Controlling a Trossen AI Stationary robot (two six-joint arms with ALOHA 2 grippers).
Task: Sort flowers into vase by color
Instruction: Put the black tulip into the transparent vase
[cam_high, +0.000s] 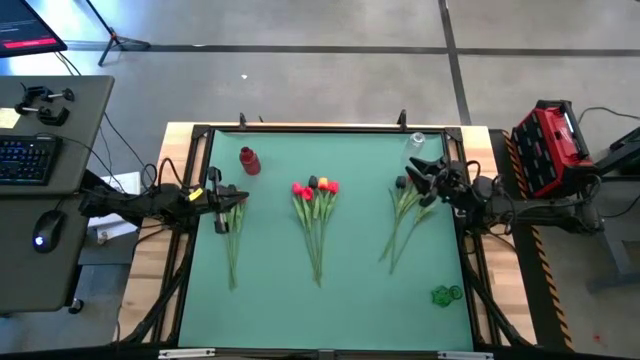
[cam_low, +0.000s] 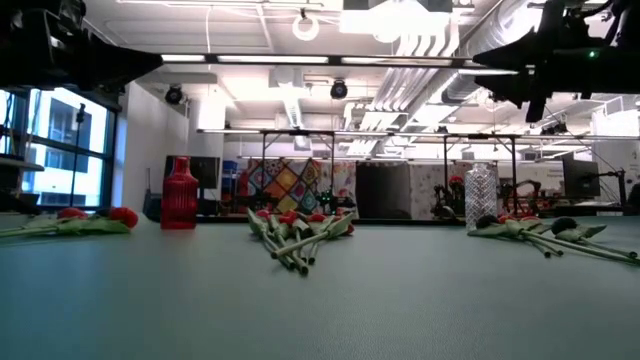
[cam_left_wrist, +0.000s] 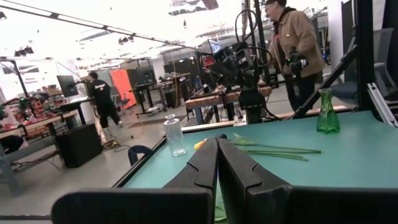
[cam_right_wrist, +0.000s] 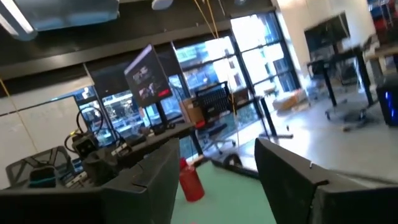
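Three bunches of flowers lie flat on the green mat. The middle bunch (cam_high: 316, 212) has red and orange heads. The left bunch (cam_high: 232, 240) shows red heads in the low view (cam_low: 122, 215). The right bunch (cam_high: 408, 215) has dark heads. A red vase (cam_high: 248, 160) stands far left, a clear vase (cam_high: 416, 142) far right and a green vase (cam_high: 447, 294) near right. My left gripper (cam_high: 228, 196) hovers shut above the left bunch's heads, level (cam_left_wrist: 217, 149). My right gripper (cam_high: 415, 178) hangs open above the right bunch's heads, with nothing between its fingers (cam_right_wrist: 217, 180).
A black frame (cam_high: 330, 128) rims the mat, with wooden table edges outside it. A desk (cam_high: 50, 130) with keyboard and mouse stands left and a red case (cam_high: 548, 145) right. People (cam_left_wrist: 295, 43) stand in the room beyond. Bare mat lies between the bunches.
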